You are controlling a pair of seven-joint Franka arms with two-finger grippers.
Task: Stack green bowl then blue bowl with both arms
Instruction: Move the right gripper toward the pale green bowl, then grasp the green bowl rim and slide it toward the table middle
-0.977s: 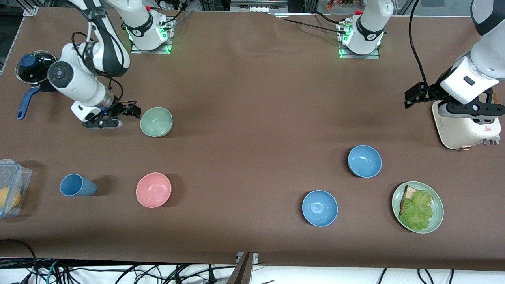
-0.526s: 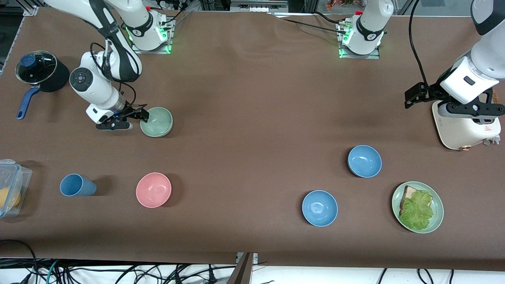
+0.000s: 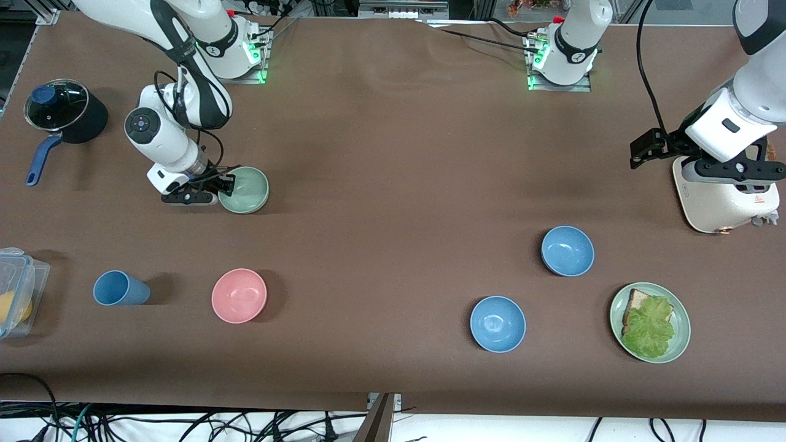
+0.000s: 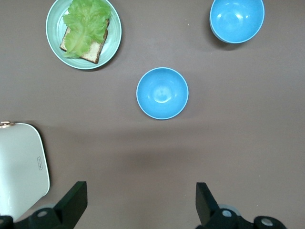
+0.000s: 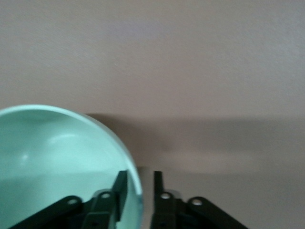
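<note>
Table point(image 3: 393, 153) covered in brown cloth, right arm reaching down from its base at the top of the front view, right gripper point(image 3: 222, 187) at the 9 o'clock rim of the green bowl point(image 3: 245, 189); in the right wrist view one finger point(image 5: 120, 191) sits inside the bowl point(image 5: 57, 162) and the other just outside, a narrow gap between them straddling the rim, whether they actually pinch it cannot tell. Green bowl rests on the table toward the right arm's end, farther from the front camera than the pink bowl point(image 3: 239, 295), which lies at about its 6 o'clock. Blue cup point(image 3: 120, 288) at 9 o'clock of the pink bowl, black pot point(image 3: 64, 113) and clear box point(image 3: 17, 291) near the table edge at the same end. Two blue bowls toward the left arm's end: blue bowl point(image 3: 567, 250), and a second blue bowl point(image 3: 497, 323) at its 7 o'clock, nearer the camera. Green plate point(image 3: 680, 344) with bread and lettuce at 3 o'clock of that second bowl. Left arm waits, left gripper point(image 3: 731, 175) released, fingers point(image 4: 74, 202) spread wide, over the white toaster point(image 3: 724, 202)
</note>
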